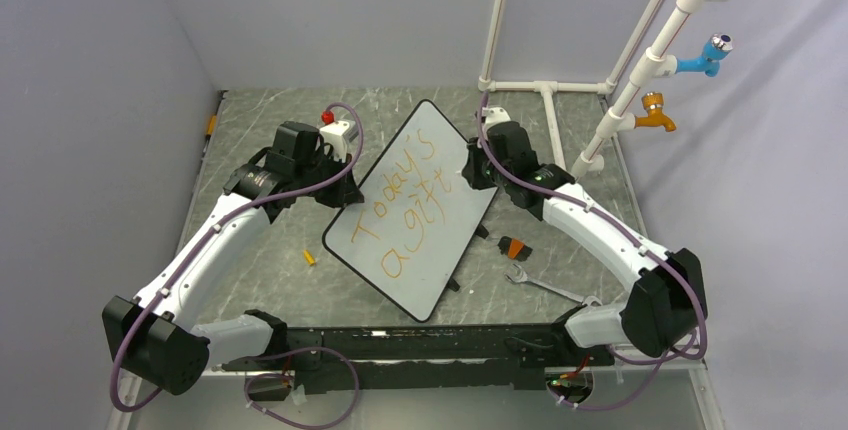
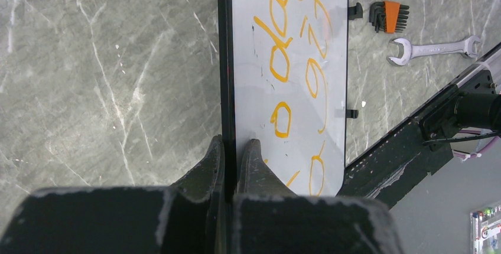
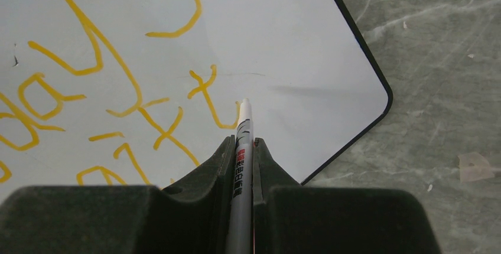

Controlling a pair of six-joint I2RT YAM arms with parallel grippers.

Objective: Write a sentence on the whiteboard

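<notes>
Clamped tight on a white marker [image 3: 243, 125], the right gripper [image 3: 243, 147] is held over the whiteboard [image 3: 307, 41], the tip poised just beside the last "t"; contact with the surface cannot be judged. Opposite, the board's black-rimmed edge is pinched between the fingers of the left gripper [image 2: 232, 155]. The sentence [image 1: 410, 202], "Today's a gift", is seen in orange across two lines. The whiteboard is held slantwise over the grey table [image 1: 270, 270] between both arms, with a wrench [image 1: 541, 285] and hex keys [image 1: 514, 247] close by.
</notes>
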